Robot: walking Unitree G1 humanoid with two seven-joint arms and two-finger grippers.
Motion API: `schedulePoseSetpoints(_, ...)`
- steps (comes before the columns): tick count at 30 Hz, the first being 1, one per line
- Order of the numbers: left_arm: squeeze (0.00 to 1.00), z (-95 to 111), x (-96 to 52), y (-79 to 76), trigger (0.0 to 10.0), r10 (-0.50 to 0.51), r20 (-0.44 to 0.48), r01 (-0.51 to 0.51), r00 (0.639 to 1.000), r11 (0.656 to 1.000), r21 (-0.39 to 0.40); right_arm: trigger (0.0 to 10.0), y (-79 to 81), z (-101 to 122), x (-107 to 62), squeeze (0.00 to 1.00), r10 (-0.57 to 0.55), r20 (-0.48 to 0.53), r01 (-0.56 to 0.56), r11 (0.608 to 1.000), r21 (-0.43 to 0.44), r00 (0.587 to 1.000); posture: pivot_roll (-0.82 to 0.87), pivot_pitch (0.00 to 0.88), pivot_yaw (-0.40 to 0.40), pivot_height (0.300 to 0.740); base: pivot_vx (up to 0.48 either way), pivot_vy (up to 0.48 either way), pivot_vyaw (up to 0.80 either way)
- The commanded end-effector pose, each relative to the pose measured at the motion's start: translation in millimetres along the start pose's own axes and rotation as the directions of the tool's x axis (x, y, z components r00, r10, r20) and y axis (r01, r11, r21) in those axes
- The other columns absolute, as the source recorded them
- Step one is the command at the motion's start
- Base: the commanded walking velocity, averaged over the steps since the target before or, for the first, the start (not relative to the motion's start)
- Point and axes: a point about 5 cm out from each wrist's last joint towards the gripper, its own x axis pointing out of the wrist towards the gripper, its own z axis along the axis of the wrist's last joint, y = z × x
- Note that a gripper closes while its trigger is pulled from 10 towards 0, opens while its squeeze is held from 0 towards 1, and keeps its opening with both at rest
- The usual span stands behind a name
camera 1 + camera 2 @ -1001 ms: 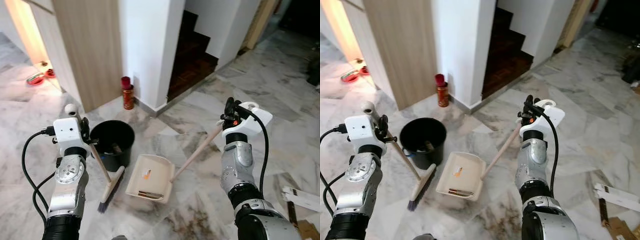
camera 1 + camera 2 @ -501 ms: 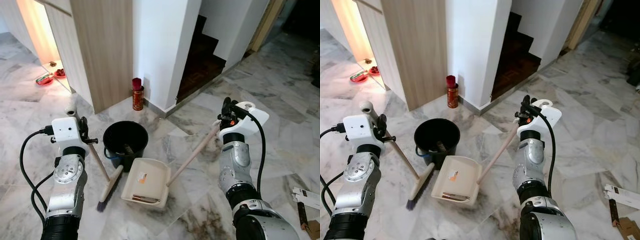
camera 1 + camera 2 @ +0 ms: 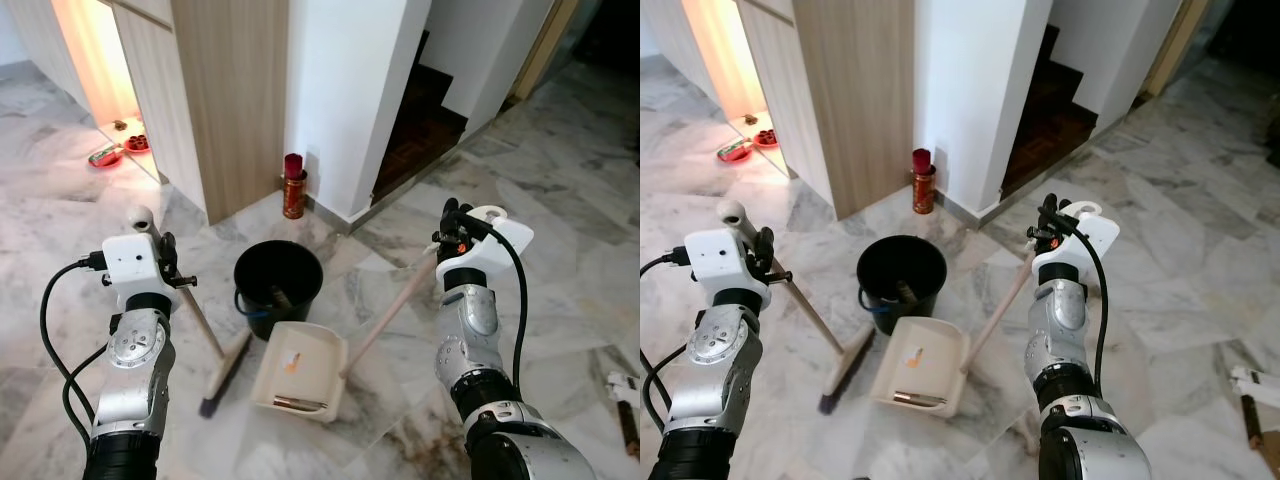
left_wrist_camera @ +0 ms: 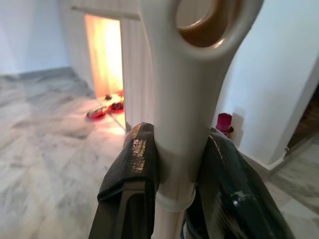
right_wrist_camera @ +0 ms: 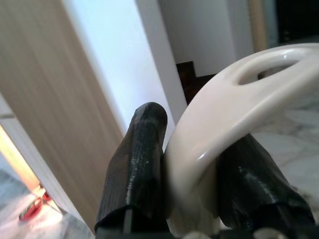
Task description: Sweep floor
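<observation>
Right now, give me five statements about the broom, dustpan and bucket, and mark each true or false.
1. The left gripper is shut on the broom handle. True.
2. The dustpan lies tipped over inside the black bucket. False: it rests on the floor in front of the bucket.
3. The right gripper holds the top of the dustpan's long handle. True.
4. The broom head is lifted well above the floor. False: its bristles touch the marble floor beside the dustpan.
5. A red can stands by the white wall behind the bucket. True.
</observation>
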Motion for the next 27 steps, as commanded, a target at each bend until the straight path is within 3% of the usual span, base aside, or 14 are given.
schedulePoseSetpoints(1, 0.0, 9.9, 0.6, -6.4, 10.0, -0.027, 0.048, 0.027, 0.998, 1.0, -0.01, 10.0, -3.0, 12.9, 5.3, 0.0, -0.016, 0.059, 0.015, 1.0, 0.01, 0.998, 0.15, 0.0, -0.067, 0.74, 0.0, 0.394, 0.0)
schedulePoseSetpoints(20, 0.0, 10.5, 2.5, -3.6, 10.0, -0.01, 0.049, 0.01, 0.999, 1.0, -0.007, 10.0, -5.5, 19.2, 8.1, 0.0, -0.016, 0.072, 0.017, 1.0, -0.017, 0.997, 0.14, 0.01, -0.079, 0.74, 0.0, 0.382, 0.0)
schedulePoseSetpoints(27, 0.0, 12.0, 4.0, -4.3, 10.0, -0.008, 0.06, 0.008, 0.998, 1.0, -0.001, 10.0, -1.1, 24.6, 10.8, 0.0, 0.0, 0.092, 0.004, 0.999, -0.041, 0.996, 0.14, 0.02, -0.084, 0.74, 0.0, 0.0, 0.0)
